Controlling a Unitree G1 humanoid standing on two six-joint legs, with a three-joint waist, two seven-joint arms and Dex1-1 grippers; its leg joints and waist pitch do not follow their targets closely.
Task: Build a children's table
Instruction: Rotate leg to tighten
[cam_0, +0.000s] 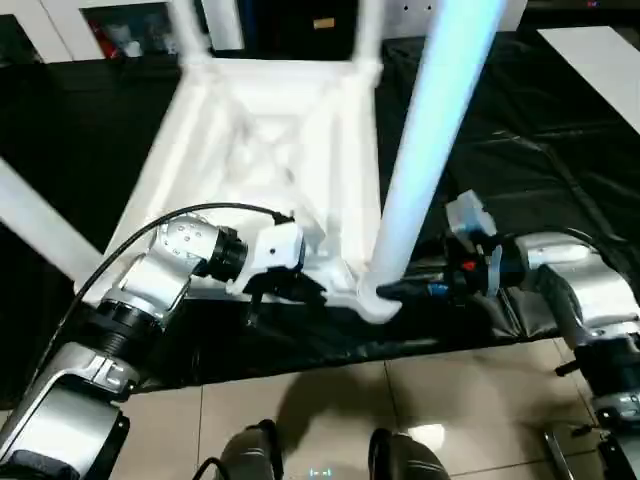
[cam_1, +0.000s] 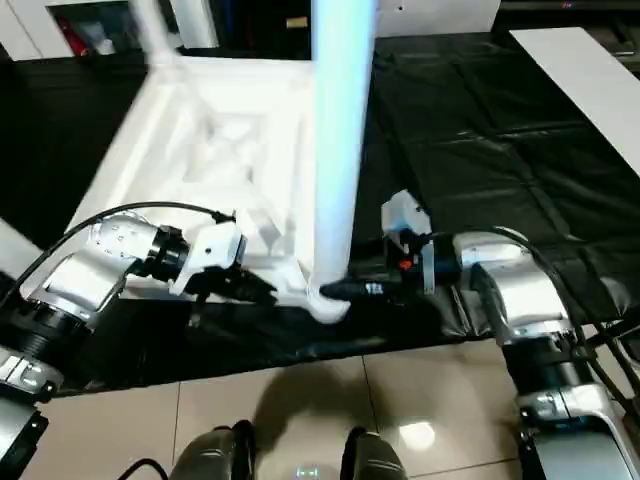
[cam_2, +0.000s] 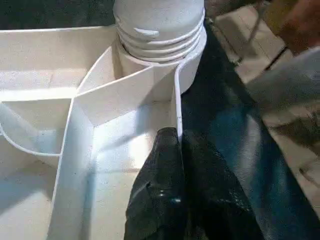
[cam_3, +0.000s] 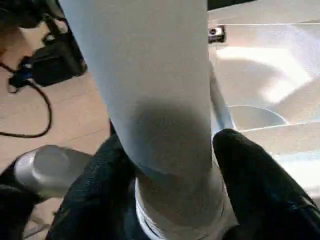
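Tabletop: white plastic top (cam_0: 270, 130) lies upside down on the black sheet (cam_0: 500, 150), ribbed underside facing up. We see it run from the far edge of the work surface to the near edge.
Near leg: one long white leg (cam_0: 430, 130) stands upright in the near corner socket (cam_0: 372, 300), closest to our right arm. Left wrist view shows its threaded end (cam_2: 159, 30) seated in the socket collar.
Other legs: two more legs (cam_0: 195, 25) rise from the far corners, tops cut off by the frame. Another white leg (cam_0: 35, 235) slants across on our left, near the top's side; we can't tell whether it is seated.
Left gripper: left gripper (cam_0: 290, 285) sits at the top's near rim, just left of the socket. In its wrist view the black fingers (cam_2: 165, 200) are pinched together on the thin rim wall (cam_2: 176, 110), one finger inside, one outside.
Right gripper: right gripper (cam_0: 405, 291) reaches in from the right at the base of the near leg. Its wrist view shows both black fingers (cam_3: 250, 185) wrapped on opposite sides of the leg, clamped just above the socket.
Floor: beige tiles (cam_0: 330, 410) below the near edge of the work surface.
Far right: a white panel (cam_0: 600, 60) lies on the sheet, well apart from the table.
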